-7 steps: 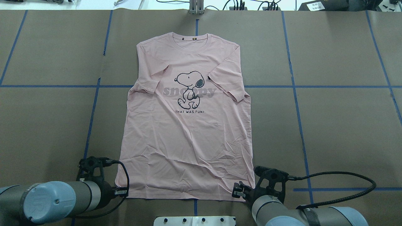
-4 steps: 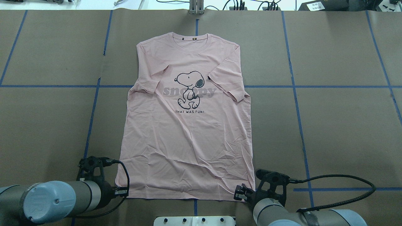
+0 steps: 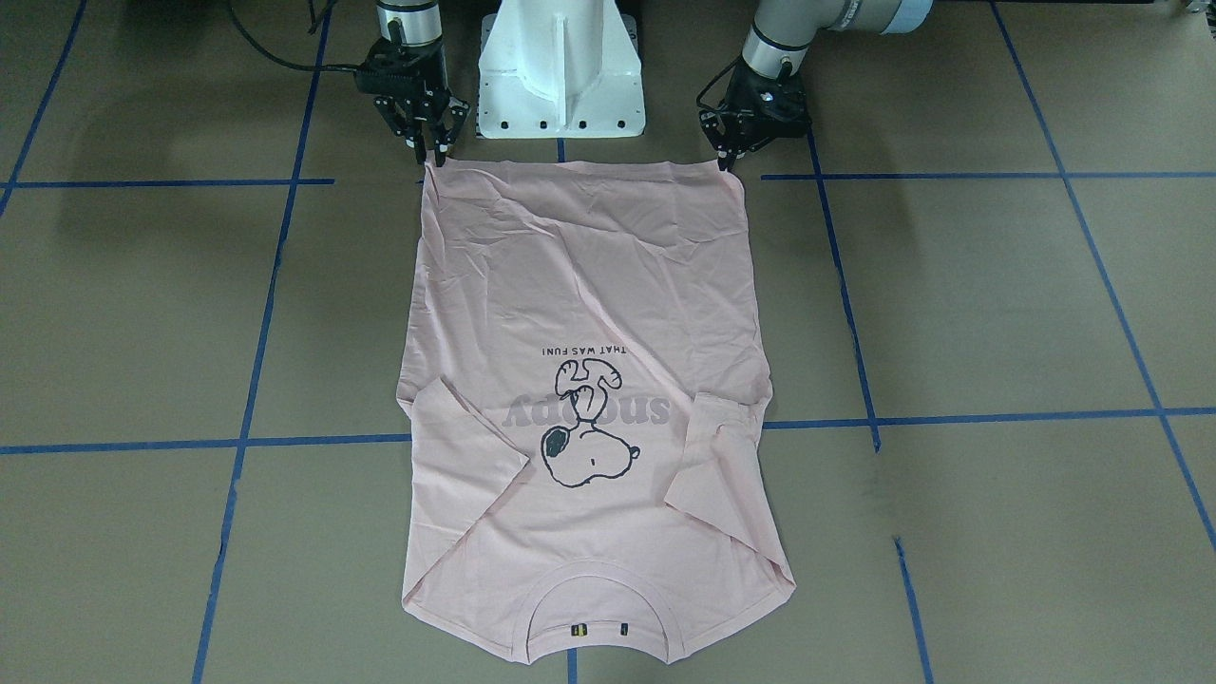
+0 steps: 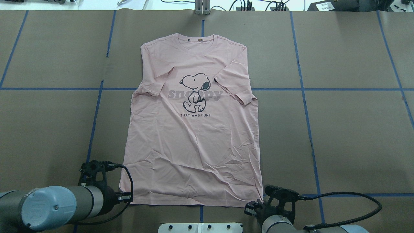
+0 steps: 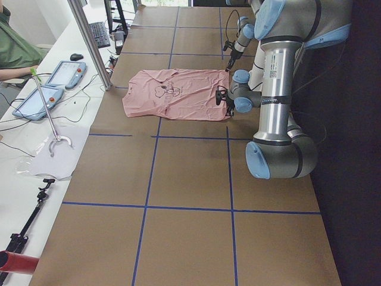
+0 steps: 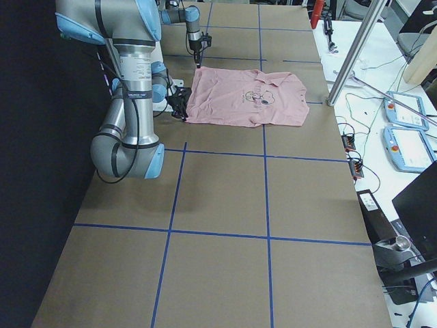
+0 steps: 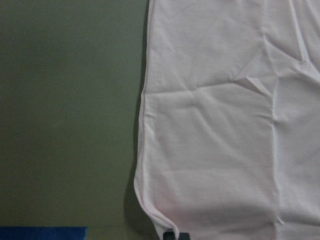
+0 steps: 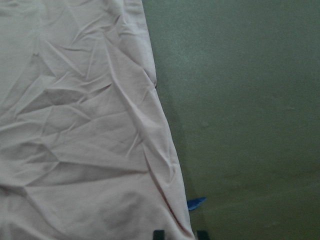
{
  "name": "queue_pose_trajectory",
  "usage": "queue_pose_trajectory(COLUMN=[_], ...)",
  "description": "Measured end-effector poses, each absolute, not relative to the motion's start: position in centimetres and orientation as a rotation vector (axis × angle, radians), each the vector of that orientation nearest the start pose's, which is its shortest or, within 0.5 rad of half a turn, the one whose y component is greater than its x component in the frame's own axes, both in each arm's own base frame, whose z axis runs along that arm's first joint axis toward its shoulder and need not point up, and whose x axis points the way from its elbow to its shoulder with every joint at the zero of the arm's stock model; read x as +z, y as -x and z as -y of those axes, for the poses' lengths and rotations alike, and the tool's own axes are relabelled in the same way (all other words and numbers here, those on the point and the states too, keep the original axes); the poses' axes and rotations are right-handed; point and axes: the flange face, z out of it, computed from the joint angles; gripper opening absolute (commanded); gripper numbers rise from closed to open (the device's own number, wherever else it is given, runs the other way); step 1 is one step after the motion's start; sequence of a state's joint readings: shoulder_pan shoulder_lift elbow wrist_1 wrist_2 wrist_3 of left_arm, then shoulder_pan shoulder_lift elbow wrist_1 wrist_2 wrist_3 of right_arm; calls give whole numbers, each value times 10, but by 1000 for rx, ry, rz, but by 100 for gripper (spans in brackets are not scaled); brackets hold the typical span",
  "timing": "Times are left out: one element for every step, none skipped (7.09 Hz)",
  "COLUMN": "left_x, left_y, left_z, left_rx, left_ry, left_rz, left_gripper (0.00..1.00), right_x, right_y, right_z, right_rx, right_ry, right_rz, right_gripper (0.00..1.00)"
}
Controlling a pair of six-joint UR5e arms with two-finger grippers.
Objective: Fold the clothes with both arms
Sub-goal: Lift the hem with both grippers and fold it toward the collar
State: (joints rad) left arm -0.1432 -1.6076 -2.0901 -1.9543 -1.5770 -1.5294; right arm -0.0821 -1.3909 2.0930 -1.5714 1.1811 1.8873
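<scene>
A pale pink short-sleeved cloth T-shirt (image 4: 194, 145) lies flat on the brown table (image 4: 355, 129) with blue tape lines, right in front of the white metal robot base (image 3: 560, 66). Its picture side faces up. The black-line cartoon dog (image 4: 195, 92) and the grey letters are on the part far from the base. The bottom hem is the edge nearest the base. The round collar (image 4: 195, 40) is the edge farthest from it. Both short sleeves are folded in over the chest. The cloth has many small wrinkles, mostly in the half close to the base.

The left silver-grey tube arm (image 4: 87, 202) reaches out beside the base on the robot's left. Its black two-finger left end effector (image 3: 733, 157) is down at the hem corner on that side of the base. In the left wrist view the two dark fingertips (image 7: 184, 235) sit close together with the shirt corner pinched between them, so it is clenched on the T-shirt.

The right silver-grey tube arm (image 4: 281, 223) comes out on the other side of the base. Its black right end effector (image 3: 432, 152) is at the other hem corner. In the right wrist view its fingertips (image 8: 158, 234) stand apart, one on each side of the shirt corner. So it is released and is not squeezing the cloth.
</scene>
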Motion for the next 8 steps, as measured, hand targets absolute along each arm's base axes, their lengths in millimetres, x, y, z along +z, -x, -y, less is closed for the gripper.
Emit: queue_pose_trajectory(left_x=[358, 358, 351, 330, 295, 252, 211, 178], left_y=[-464, -463, -459, -444, -415, -365, -312, -272], left_z=[201, 201, 202, 202, 201, 204, 208, 215], left_rx=[-92, -92, -93, -83, -68, -70, -88, -96], left_ry=[-81, -82, -85, -76, -44, -5, 26, 40], left_rz=[-937, -938, -942, -940, -935, -947, -979, -1022], left_gripper=[0, 0, 0, 0, 0, 0, 0, 0], right_x=[331, 323, 311, 294, 269, 238, 208, 186], right_y=[524, 522, 512, 490, 457, 409, 360, 326], right_z=[127, 127, 130, 136, 142, 148, 153, 161], right_rx=[358, 360, 364, 365, 362, 356, 351, 342], right_ry=[-228, -223, -215, -204, -180, -136, -79, -37], right_rz=[761, 777, 799, 817, 822, 820, 826, 840], right_gripper=[0, 0, 0, 0, 0, 0, 0, 0])
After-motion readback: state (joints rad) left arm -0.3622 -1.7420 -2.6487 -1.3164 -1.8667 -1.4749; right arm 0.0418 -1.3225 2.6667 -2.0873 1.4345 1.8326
